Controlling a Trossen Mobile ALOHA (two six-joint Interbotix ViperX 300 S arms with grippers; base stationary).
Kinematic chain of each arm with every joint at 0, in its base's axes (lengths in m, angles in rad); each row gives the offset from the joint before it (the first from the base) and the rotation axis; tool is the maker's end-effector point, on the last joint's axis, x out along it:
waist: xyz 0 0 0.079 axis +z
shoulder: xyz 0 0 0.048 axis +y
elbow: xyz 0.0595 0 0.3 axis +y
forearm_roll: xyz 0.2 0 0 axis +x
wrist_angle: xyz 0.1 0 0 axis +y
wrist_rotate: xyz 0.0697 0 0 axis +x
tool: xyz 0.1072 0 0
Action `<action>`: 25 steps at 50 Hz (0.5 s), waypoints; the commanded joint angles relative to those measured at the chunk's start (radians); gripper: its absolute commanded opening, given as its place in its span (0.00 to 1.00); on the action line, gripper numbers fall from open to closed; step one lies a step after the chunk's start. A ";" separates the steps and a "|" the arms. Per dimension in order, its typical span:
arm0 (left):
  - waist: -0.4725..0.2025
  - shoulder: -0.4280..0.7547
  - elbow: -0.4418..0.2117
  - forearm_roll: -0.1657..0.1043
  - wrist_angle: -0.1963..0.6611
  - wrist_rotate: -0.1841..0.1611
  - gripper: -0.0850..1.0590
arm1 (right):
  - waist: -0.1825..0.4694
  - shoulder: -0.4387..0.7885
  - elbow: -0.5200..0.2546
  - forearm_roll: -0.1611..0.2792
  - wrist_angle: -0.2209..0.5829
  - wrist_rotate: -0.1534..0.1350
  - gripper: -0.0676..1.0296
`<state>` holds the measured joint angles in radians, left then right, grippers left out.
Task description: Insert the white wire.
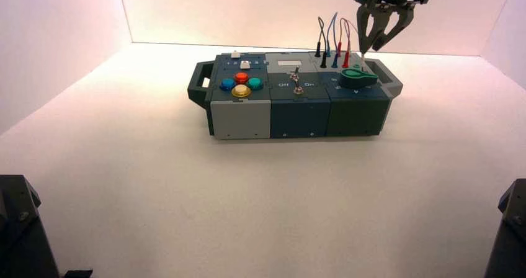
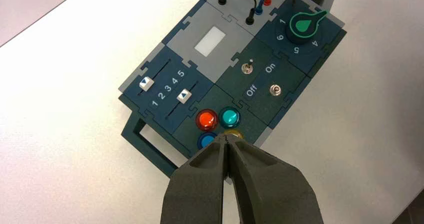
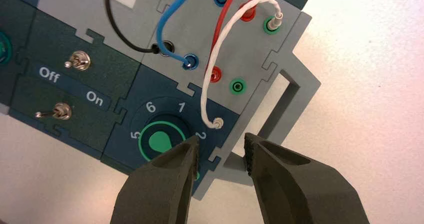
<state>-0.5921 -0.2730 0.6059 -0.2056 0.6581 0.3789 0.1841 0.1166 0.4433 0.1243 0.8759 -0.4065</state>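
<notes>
Black and spread wide, my right gripper (image 3: 221, 140) is hovering over the box's right end, jaws pinching nothing, w/ the loose plug (image 3: 218, 123) showing just beside the gap btwn the tips. That plug is pointing roughly tip-down over the dark knob panel (image 2: 325, 36); can't tell if it's touching. From it the white wire (image 3: 206, 89) is arching back to the far green socket (image 3: 271, 26), where its other end is sitting plugged in. Nearer, on the same grey panel, the open green socket (image 3: 238, 86) is waiting: that's my target, I reckon. So I'm looking to center the plug btwn the pads, close on its stiff body, not the lead, & keep it vertical. Then it's lifting a touch, lining up dead over the hole & pushing straight down; any tilt & the pin's prob. catching the rim. Gotta watch the red wire (image 3: 220, 29) running alongside, plus the green-and-black knob (image 3: 161, 141) close by. Left gripper (image 2: 226, 137), pressed together, is idling above the box's left part.
</notes>
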 commanded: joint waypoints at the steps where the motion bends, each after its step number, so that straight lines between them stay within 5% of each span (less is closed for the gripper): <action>1: -0.003 -0.006 -0.012 -0.003 -0.009 0.006 0.05 | 0.005 0.000 -0.031 -0.003 -0.003 -0.008 0.50; 25: -0.003 0.005 -0.018 -0.003 -0.011 0.009 0.05 | 0.003 0.052 -0.057 -0.005 -0.011 -0.008 0.44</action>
<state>-0.5921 -0.2592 0.6059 -0.2071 0.6550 0.3804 0.1825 0.1810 0.4157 0.1181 0.8698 -0.4065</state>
